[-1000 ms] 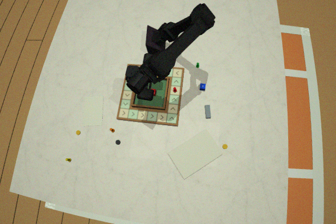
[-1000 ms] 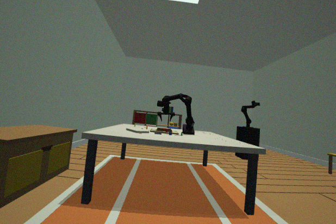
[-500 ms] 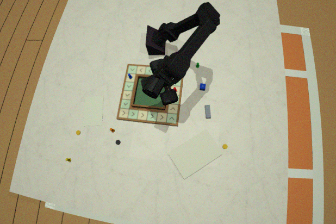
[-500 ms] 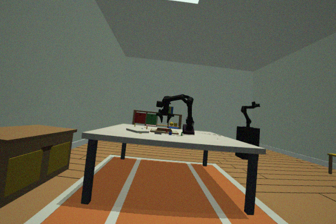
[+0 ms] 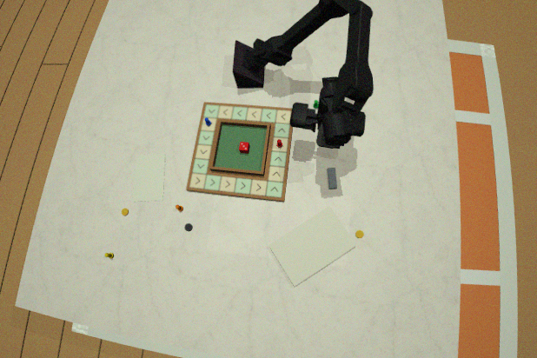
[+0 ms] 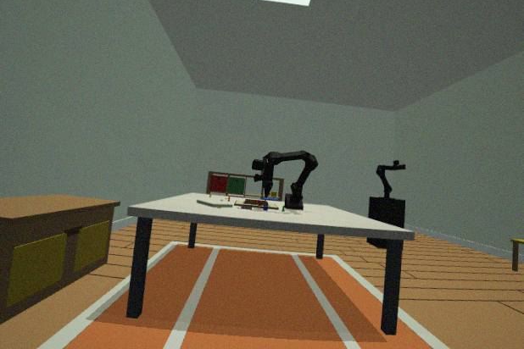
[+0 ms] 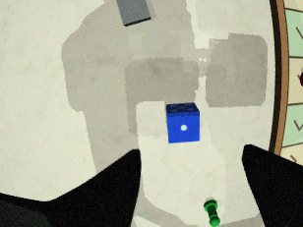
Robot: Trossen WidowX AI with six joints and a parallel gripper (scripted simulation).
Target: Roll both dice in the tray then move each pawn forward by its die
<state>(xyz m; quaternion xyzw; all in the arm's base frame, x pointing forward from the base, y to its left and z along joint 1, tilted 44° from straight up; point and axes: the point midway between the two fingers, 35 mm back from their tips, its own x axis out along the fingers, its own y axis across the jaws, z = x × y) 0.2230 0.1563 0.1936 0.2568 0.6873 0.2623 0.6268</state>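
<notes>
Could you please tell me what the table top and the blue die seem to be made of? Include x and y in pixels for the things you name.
Table top [image 5: 391, 198] [image 6: 339, 219]: probably polished stone or a laminate copy, pale with faint grey veining. Blue die [image 7: 183, 132]: likely plastic, evenly coloured with crisp edges.

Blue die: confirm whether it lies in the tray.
No, the blue die sits on the table beside the board, near the green pawn.

The red die [image 5: 244, 147] lies in the tray [image 5: 238, 171]; the red pawn [image 5: 279, 143] [image 7: 301, 78] stands beside it on the board [image 5: 235, 195] [image 7: 279, 97].
</notes>
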